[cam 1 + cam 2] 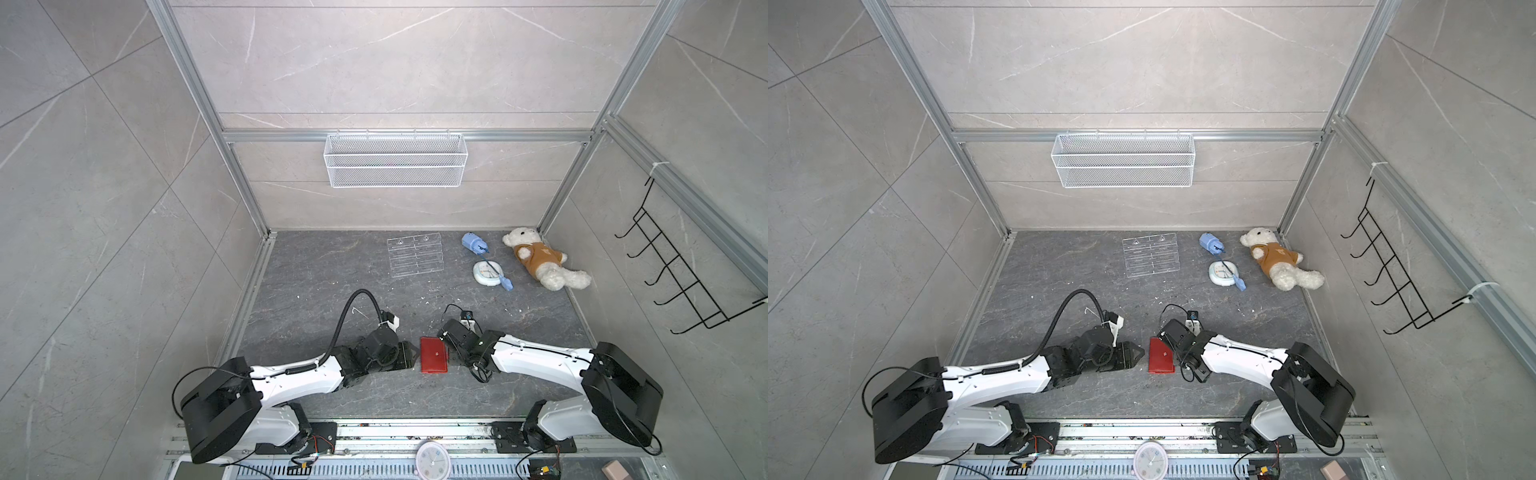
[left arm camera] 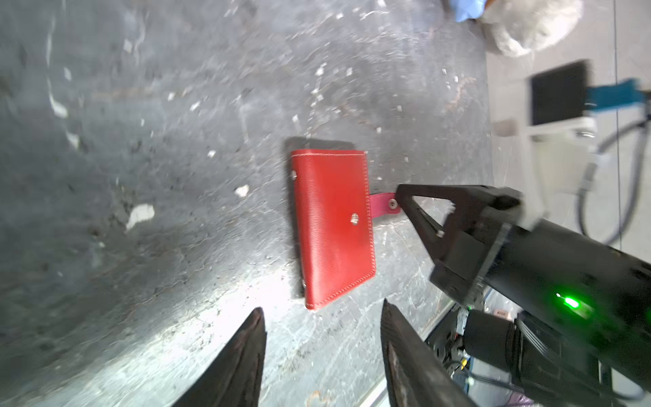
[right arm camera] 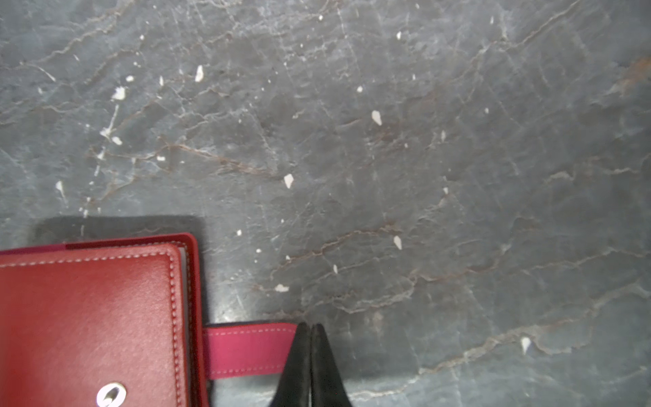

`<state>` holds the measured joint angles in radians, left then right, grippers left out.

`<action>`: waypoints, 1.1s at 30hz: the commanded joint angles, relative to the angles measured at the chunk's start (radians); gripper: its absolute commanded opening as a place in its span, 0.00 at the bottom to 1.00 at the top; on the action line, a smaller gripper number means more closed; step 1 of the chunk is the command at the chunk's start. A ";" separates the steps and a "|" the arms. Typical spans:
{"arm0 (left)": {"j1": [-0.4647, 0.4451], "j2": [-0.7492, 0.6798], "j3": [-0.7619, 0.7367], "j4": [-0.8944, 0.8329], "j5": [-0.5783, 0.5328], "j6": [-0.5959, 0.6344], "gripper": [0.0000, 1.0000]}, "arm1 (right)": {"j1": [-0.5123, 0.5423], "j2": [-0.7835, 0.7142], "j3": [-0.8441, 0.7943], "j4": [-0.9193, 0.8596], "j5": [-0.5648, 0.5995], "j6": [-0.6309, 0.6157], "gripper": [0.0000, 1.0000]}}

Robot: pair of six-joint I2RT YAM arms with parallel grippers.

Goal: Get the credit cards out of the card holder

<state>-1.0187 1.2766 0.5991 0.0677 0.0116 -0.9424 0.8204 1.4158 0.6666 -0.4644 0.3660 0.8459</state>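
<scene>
Right fingers touch snap tab, hidden overhead.

Red card holder — closed, flat on tabletop, snap tab unfastened.

Both top views are evenly, softly lit and sharp; distortion splays the frame rails toward eleven and one o'clock. In the left wrist view glare whitens the desk beside the card holder, and the margins blur. The right wrist view is softer, perhaps from motion; the card holder casts a dark shadow.
</scene>
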 commanded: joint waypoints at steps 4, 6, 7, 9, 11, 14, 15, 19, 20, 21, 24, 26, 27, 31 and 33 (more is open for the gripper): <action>-0.066 -0.021 0.096 -0.179 -0.029 0.258 0.54 | -0.038 -0.051 -0.025 -0.004 -0.053 -0.023 0.27; -0.094 -0.006 0.116 -0.160 -0.034 0.301 0.54 | -0.045 -0.055 -0.027 -0.006 -0.059 -0.028 0.30; -0.111 0.007 0.124 -0.145 -0.035 0.328 0.54 | -0.049 -0.053 -0.028 -0.004 -0.065 -0.029 0.31; -0.134 0.043 0.138 -0.128 -0.035 0.368 0.54 | -0.056 -0.047 -0.032 0.005 -0.075 -0.030 0.31; -0.152 0.086 0.157 -0.127 -0.032 0.394 0.54 | -0.062 -0.035 -0.038 0.012 -0.083 -0.029 0.32; -0.177 0.147 0.179 -0.116 -0.058 0.423 0.55 | -0.067 -0.029 -0.053 0.026 -0.091 -0.024 0.32; -0.184 0.166 0.187 -0.113 -0.061 0.438 0.55 | -0.071 -0.029 -0.057 0.030 -0.094 -0.022 0.32; -0.198 0.216 0.206 -0.074 -0.025 0.487 0.56 | -0.077 -0.024 -0.068 0.036 -0.102 -0.022 0.32; -0.201 0.230 0.206 -0.066 -0.018 0.502 0.56 | -0.080 -0.022 -0.073 0.041 -0.106 -0.022 0.32; -0.204 0.240 0.207 -0.059 -0.022 0.514 0.56 | -0.083 -0.020 -0.076 0.045 -0.109 -0.020 0.32; -0.205 0.262 0.207 -0.045 -0.024 0.553 0.56 | -0.087 -0.018 -0.084 0.058 -0.120 -0.021 0.32; -0.208 0.271 0.207 -0.034 -0.032 0.585 0.56 | -0.090 -0.018 -0.087 0.061 -0.124 -0.022 0.32; -0.210 0.277 0.207 -0.035 -0.041 0.601 0.57 | -0.093 -0.019 -0.086 0.062 -0.123 -0.024 0.32; -0.218 0.311 0.220 -0.041 -0.059 0.674 0.57 | -0.102 -0.021 -0.090 0.062 -0.127 -0.031 0.32; -0.222 0.327 0.222 -0.040 -0.103 0.699 0.58 | -0.105 -0.022 -0.092 0.064 -0.131 -0.034 0.32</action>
<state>-1.2316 1.5803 0.7895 0.0048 -0.0395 -0.3321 0.7265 1.3808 0.6033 -0.4030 0.2493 0.8303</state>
